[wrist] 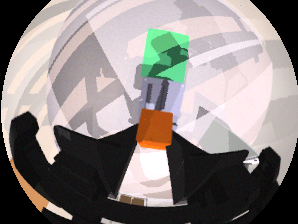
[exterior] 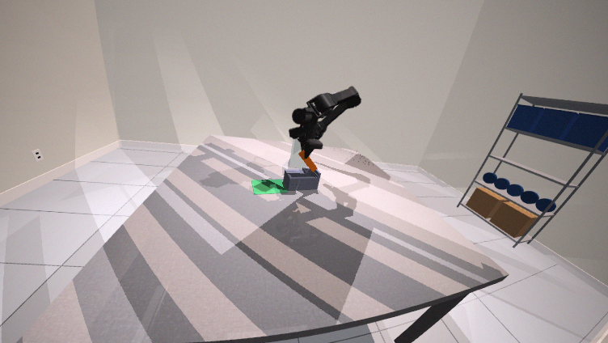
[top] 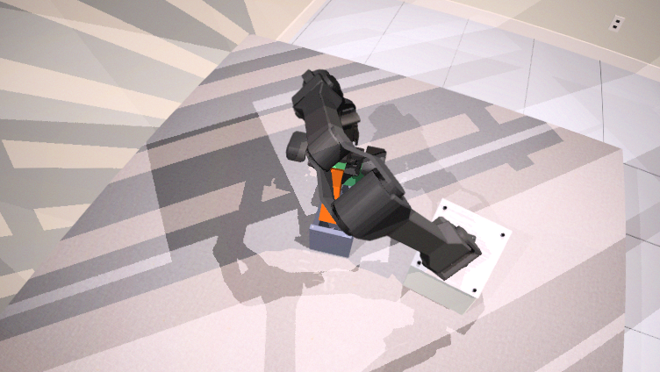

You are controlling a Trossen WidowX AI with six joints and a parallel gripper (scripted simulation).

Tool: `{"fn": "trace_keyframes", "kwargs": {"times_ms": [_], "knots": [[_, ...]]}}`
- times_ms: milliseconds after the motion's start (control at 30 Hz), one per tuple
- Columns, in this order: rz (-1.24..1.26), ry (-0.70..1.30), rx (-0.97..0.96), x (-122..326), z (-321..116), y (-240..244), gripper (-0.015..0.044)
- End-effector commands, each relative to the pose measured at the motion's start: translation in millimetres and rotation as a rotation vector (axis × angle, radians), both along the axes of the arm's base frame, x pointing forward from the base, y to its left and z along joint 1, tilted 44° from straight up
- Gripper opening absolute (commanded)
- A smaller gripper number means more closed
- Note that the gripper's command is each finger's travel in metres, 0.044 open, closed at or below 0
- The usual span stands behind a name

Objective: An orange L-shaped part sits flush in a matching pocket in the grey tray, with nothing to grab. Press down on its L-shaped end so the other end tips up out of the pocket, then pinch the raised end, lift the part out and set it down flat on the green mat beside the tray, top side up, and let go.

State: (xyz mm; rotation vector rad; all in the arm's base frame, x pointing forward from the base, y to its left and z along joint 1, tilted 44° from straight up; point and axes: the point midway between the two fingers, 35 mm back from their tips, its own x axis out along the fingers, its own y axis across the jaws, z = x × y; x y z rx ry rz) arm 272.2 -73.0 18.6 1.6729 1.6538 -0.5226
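The orange part (top: 326, 214) (exterior: 310, 163) (wrist: 155, 126) is steeply tilted, its upper end between the fingers. Its lower end is at the top of the tray in the exterior view; whether it touches the tray cannot be told. My gripper (exterior: 306, 154) (wrist: 153, 129) is shut on the part, above the grey tray (top: 330, 243) (exterior: 301, 184) (wrist: 174, 102). The pocket shows partly uncovered in the wrist view. The green mat (top: 340, 165) (exterior: 260, 187) (wrist: 181, 42) lies flat beside the tray, with nothing on it. The arm hides much of the part, tray and mat in the top view.
The arm's pale base block (top: 491, 231) stands on the table (top: 351, 332) (exterior: 204, 294), to the right of the tray in the top view. A shelf rack (exterior: 489, 157) with blue bins and brown boxes stands away from the table.
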Motion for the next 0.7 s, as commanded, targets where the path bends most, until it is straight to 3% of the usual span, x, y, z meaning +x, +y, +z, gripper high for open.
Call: {"fn": "trace_keyframes", "kwargs": {"times_ms": [0,667], "knots": [[0.003,-0.006,-0.007,2,1,-4,0.0],[0.003,-0.008,-0.011,9,-57,-63,0.0]]}}
